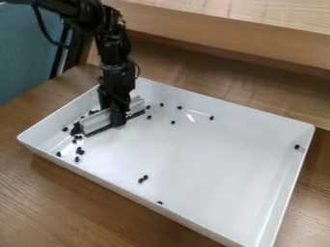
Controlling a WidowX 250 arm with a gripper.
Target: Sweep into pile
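Wooden worktop [38, 207] is carrying a white tray [213, 173], where a hand [118, 119] is clamping a grey bar [97, 121] at left. Sweeping is looking partly done, some black pellets [76, 130] lying bunched beside the bar, others lying scattered rightward. Its long axis is running near-left to far-right, dark edge facing near-right.

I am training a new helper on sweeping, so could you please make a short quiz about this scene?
1. True or false: all the dark pieces lie together in one pile.
2. Which colour is the tray? A) black B) white C) green
3. Fill in: the gripper and the grey bar are toward the ____ end of the tray in the picture.

Key: 1 false; 2 B; 3 left
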